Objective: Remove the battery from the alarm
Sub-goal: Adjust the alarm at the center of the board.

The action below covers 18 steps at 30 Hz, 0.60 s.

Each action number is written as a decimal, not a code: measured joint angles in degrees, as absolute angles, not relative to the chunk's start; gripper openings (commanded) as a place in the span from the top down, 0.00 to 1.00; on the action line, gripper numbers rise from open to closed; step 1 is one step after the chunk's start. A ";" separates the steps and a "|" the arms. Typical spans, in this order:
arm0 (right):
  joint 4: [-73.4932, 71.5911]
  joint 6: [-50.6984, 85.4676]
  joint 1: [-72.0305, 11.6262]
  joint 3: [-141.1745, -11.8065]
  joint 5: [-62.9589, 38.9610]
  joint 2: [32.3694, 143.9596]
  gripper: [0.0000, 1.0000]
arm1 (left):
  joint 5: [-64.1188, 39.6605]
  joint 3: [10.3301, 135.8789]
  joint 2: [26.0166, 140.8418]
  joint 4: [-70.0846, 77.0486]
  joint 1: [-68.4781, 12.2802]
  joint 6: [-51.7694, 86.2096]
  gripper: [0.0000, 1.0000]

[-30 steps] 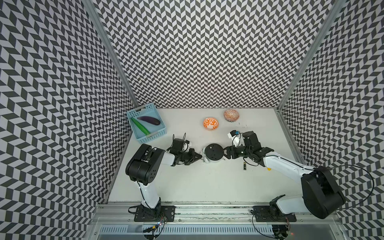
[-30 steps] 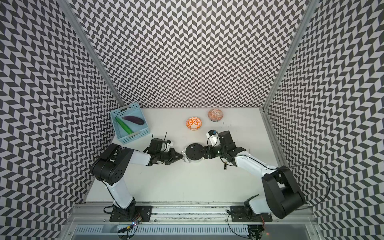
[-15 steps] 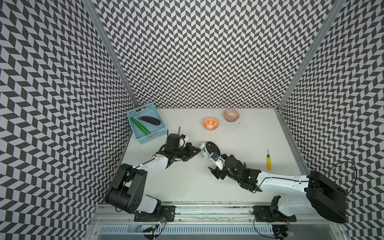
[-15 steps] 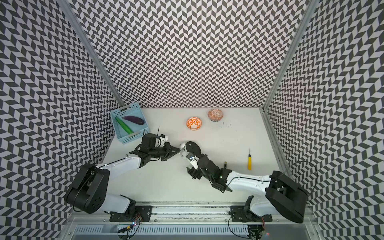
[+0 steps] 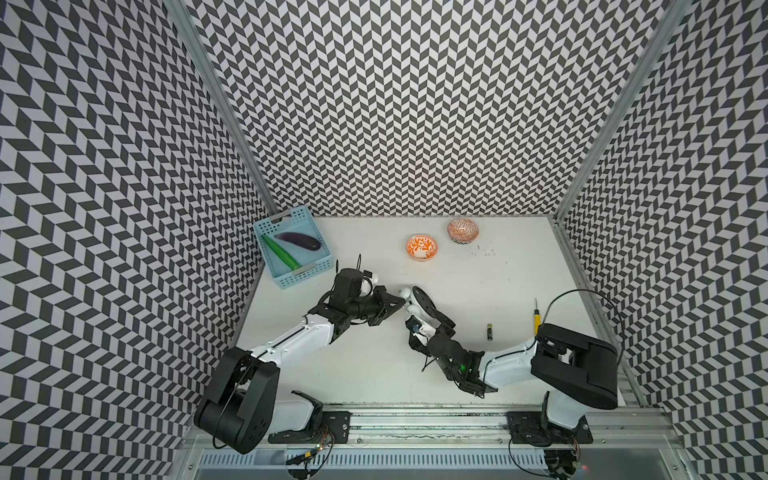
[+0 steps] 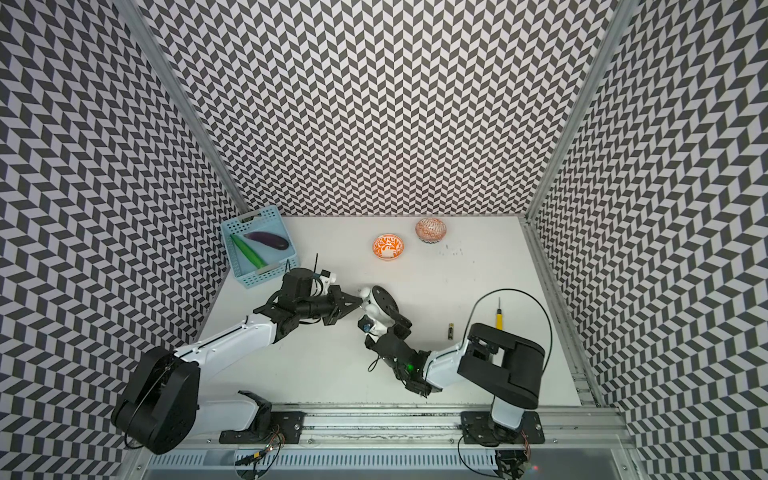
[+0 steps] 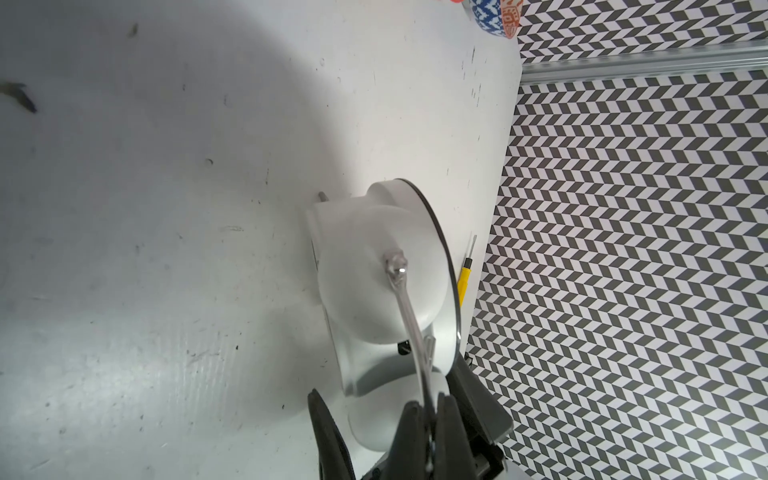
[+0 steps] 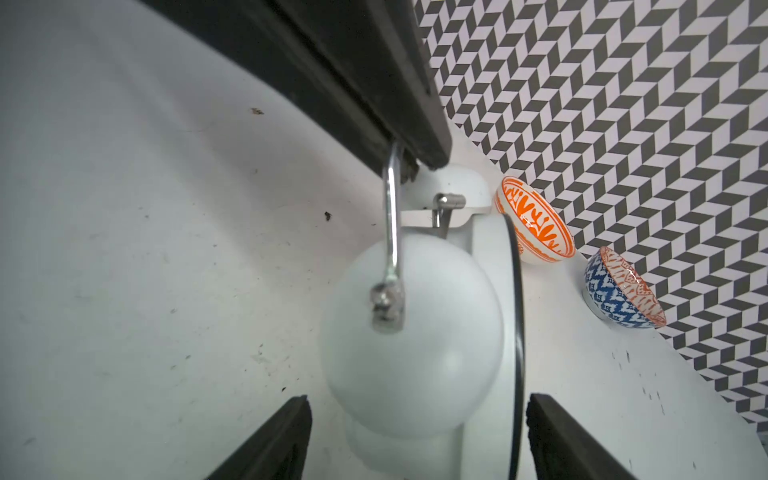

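Note:
The alarm point(image 5: 417, 302) stands tilted on the table, its black round back turned up; both wrist views show its white bells point(image 7: 374, 291) point(image 8: 415, 340). My left gripper point(image 5: 400, 297) point(image 7: 428, 409) is shut on the alarm's thin metal handle point(image 7: 409, 328) point(image 8: 392, 232). My right gripper point(image 5: 424, 321) point(image 8: 417, 401) is open, one finger on each side of the alarm's body with a gap at both. The battery point(image 5: 489, 331) point(image 6: 450, 331), black with a gold end, lies loose on the table to the right of the alarm.
A yellow-handled screwdriver point(image 5: 536, 322) point(image 6: 497, 320) lies right of the battery. Two patterned bowls point(image 5: 421, 247) point(image 5: 462, 230) stand at the back. A blue basket point(image 5: 305, 272) holding an aubergine and a cucumber sits at the back left.
A second ago the alarm lay flat between both grippers. It has since been tipped up by its handle, and my right arm has swung round to its near side.

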<state>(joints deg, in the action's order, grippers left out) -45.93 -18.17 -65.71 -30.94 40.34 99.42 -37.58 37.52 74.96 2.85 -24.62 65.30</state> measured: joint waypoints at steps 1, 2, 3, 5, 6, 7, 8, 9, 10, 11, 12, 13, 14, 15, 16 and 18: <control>-47.05 -18.39 -65.73 -31.16 40.51 99.79 0.33 | -37.45 37.50 74.41 2.90 -25.17 65.93 1.00; -47.92 -18.15 -65.78 -31.31 40.60 99.90 0.38 | -37.28 37.45 73.82 2.90 -25.61 66.43 1.00; -48.82 -18.00 -65.80 -31.40 40.64 99.94 0.45 | -37.08 37.36 73.17 2.83 -25.93 66.94 1.00; -50.02 -17.32 -65.82 -31.40 40.73 99.92 0.58 | -36.18 37.08 71.55 2.35 -26.24 67.68 1.00; -50.39 -16.86 -65.82 -31.40 40.47 99.79 0.62 | -35.81 37.04 70.81 1.98 -26.22 67.90 0.95; -50.33 -16.38 -65.82 -31.38 40.03 99.24 0.66 | -35.64 37.01 70.08 1.56 -26.22 68.03 0.88; -49.74 -15.92 -65.82 -31.20 39.31 98.43 0.69 | -35.64 37.01 69.52 1.19 -26.22 67.99 0.87; -48.31 -15.11 -65.78 -30.81 38.33 96.92 0.71 | -35.66 37.04 68.79 0.95 -26.11 67.85 0.85; -46.76 -14.44 -65.63 -30.44 37.21 95.35 0.72 | -35.64 37.10 68.10 0.60 -25.82 67.68 0.81; -43.81 -13.02 -64.97 -30.09 34.63 92.73 0.72 | -35.64 37.34 67.24 -0.25 -25.17 66.78 0.77; -40.84 -11.60 -64.14 -29.98 31.51 90.30 0.73 | -35.46 37.89 66.48 -1.50 -24.18 65.47 0.70; -37.50 -9.67 -62.63 -29.98 27.05 87.44 0.74 | -35.14 39.03 65.80 -3.53 -22.90 63.55 0.62; -34.46 -7.38 -60.42 -29.98 21.80 84.51 0.74 | -34.30 40.82 65.25 -6.11 -21.43 61.12 0.48; -32.12 -5.15 -58.13 -30.02 16.93 82.08 0.75 | -32.88 43.03 64.77 -8.58 -20.10 58.33 0.39; -29.89 -3.03 -55.48 -30.15 12.03 79.94 0.75 | -30.61 45.47 64.31 -11.03 -18.96 55.44 0.34; -25.93 1.61 -49.41 -30.65 1.13 76.88 0.75 | -24.71 50.30 63.24 -15.35 -17.50 48.64 0.29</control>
<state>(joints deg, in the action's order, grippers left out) -25.93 1.61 -49.41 -30.65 1.13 76.88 -24.71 50.30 63.24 -15.35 -17.50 48.64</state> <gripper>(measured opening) 0.563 0.669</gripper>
